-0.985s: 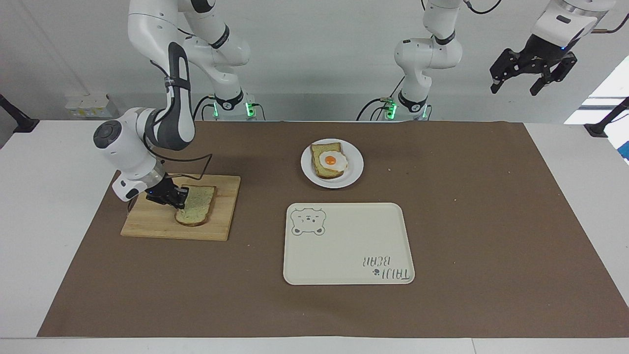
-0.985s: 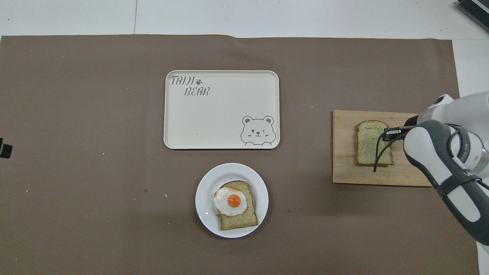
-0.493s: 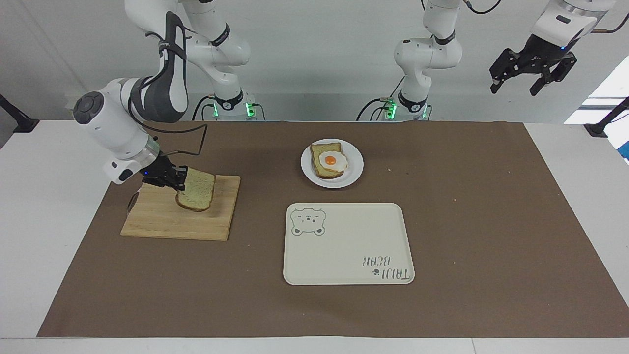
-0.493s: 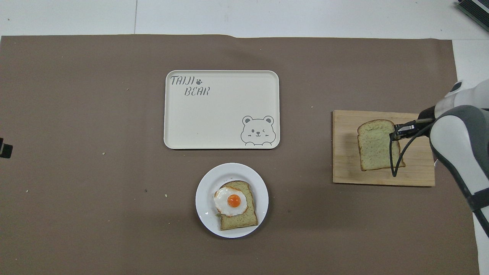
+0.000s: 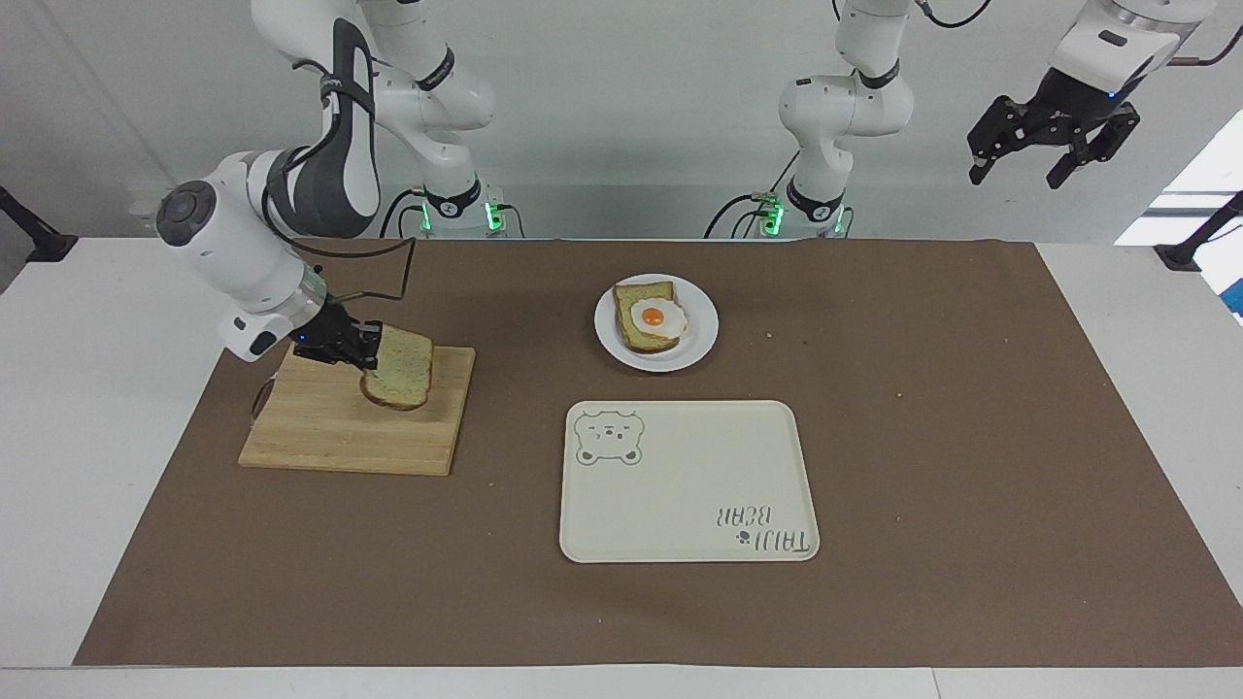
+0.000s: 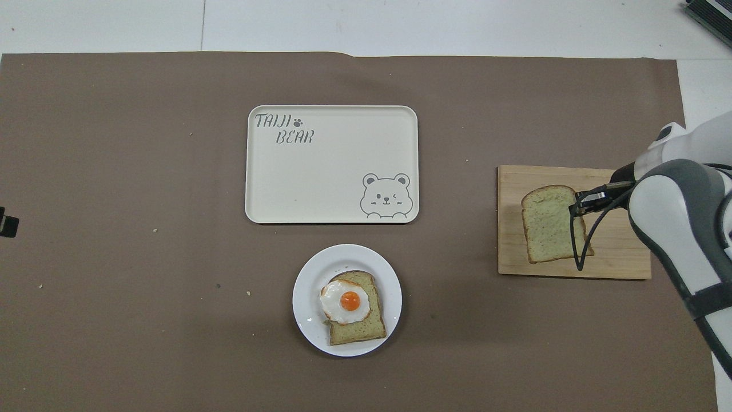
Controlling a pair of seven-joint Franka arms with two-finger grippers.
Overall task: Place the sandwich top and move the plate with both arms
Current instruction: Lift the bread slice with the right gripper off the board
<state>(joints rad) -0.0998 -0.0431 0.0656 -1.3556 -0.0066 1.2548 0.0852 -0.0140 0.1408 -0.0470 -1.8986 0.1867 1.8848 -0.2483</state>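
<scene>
Aloft over the cutting board [image 5: 350,425], right gripper [image 5: 361,347] jaws clamp the sandwich top [image 5: 400,379]; left gripper [image 5: 1054,136] waits, jaws wide.

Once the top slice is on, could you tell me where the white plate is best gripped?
Probably by the bare rim of the plate on the side toward the left arm's end of the table: the egg-topped slice sits off-centre, leaving the widest clear edge there. The left gripper hangs high, open.
</scene>
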